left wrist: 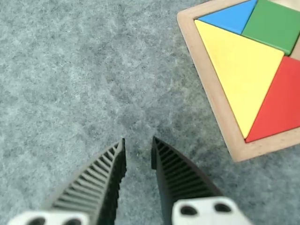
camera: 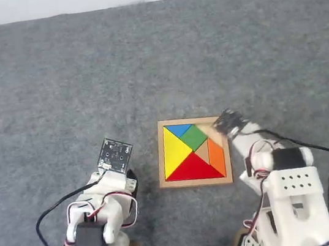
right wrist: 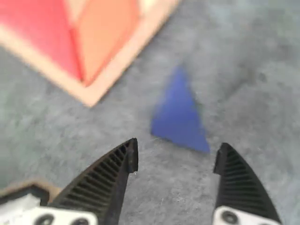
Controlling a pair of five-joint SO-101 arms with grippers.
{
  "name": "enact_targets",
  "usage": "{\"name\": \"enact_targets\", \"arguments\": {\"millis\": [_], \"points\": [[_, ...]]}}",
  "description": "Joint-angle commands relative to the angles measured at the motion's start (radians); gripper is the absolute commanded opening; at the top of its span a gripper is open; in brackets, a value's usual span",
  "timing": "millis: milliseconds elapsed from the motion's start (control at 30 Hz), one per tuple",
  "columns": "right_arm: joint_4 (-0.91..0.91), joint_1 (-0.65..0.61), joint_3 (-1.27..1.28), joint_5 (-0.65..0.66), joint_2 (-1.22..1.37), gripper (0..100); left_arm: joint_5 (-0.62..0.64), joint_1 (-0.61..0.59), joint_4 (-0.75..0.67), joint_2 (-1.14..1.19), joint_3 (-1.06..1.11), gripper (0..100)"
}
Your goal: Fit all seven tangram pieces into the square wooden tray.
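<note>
right claw (right wrist: 176,154) released above blue triangle (right wrist: 180,117) | tray (right wrist: 122,65) beside | left claw (left wrist: 138,143) barely parted

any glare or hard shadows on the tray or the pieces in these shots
High view: flat, even light, no glare on the tray. Left wrist view: yellow triangle looks matte, with a faint darker patch of carpet by the left gripper. Right wrist view: blue triangle casts no hard shadow.

You get soft, even light across the grey felt table (camera: 53,84) in all 3 views, and the pale strip beyond its far edge is the brightest part of the high view. Shadows are faint: 1 dim patch lies on the felt just under the left gripper (left wrist: 138,143).
</note>
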Motion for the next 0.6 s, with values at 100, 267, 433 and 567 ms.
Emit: {"name": "enact_targets", "arguments": {"millis": [100,267,433,567], "points": [[0.021,-0.047,-0.054,0.18,0.015,30.8,0.006,0.002,0.005,-0.002,-0.007,9],[-0.008,0.018,-0.057,0.293,0.015,30.8,0.006,0.002,0.005,-0.002,-0.007,9],[-0.062,0.065,-0.091,0.347,0.165,30.7,0.006,0.002,0.005,-0.002,-0.007,9],[-0.094,0.114,-0.198,0.35,0.329,30.8,0.006,0.002,0.005,-0.002,-0.007,9]]}}
